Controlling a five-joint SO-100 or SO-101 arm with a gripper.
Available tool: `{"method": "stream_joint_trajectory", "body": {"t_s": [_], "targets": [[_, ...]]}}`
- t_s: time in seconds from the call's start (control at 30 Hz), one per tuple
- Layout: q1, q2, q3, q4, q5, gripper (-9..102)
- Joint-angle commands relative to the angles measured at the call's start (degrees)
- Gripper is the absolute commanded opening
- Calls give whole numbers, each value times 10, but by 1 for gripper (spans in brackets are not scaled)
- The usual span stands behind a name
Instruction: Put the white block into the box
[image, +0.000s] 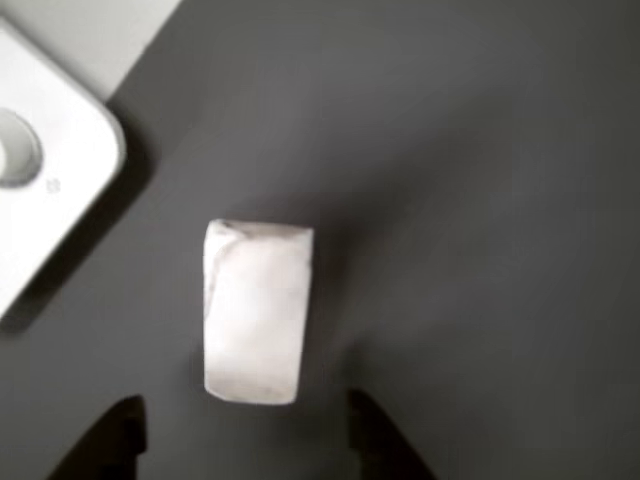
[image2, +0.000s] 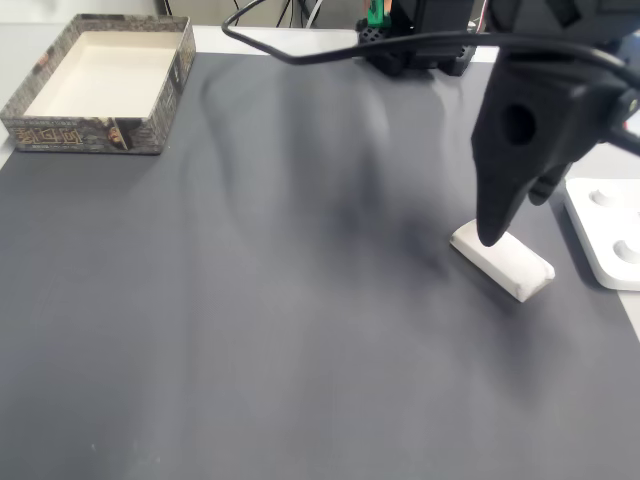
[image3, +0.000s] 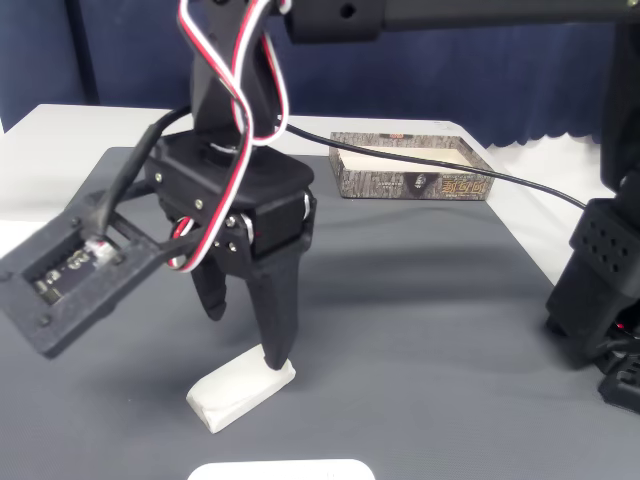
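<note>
Two dark fingertips (image: 115, 435) poke in at the bottom edge of the other view, standing apart with the white block (image: 257, 310) between and just beyond them at 12 o'clock, untouched. Seen from a fixed view, the gripper (image3: 245, 335) hangs open over the block (image3: 240, 394), one finger's tip right at the block's far end and the other raised clear at about 10 o'clock from it; whether the lower tip touches cannot be told. Dark grey matte sheeting (image2: 250, 300) covers the table, faintly rippled, and the block (image2: 502, 262) lies flat on it at 3 o'clock of the other fixed view, set on a slant. Just beside it at 3 o'clock sits a white panel (image2: 605, 235) with round recesses, overlapping the mat's edge. Well apart, at 10 o'clock of that view, the box (image2: 95, 132) rests open, its inside plain beige and its outer walls patterned. A black cable (image2: 300, 55) trails across the far end of the mat. Behind the table hangs a dark blue curtain (image3: 480, 80)
</note>
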Motion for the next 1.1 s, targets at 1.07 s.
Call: {"method": "stream_joint_trajectory", "body": {"t_s": [1.07], "targets": [[-7, -57, -61, -2, 14, 35]]}}
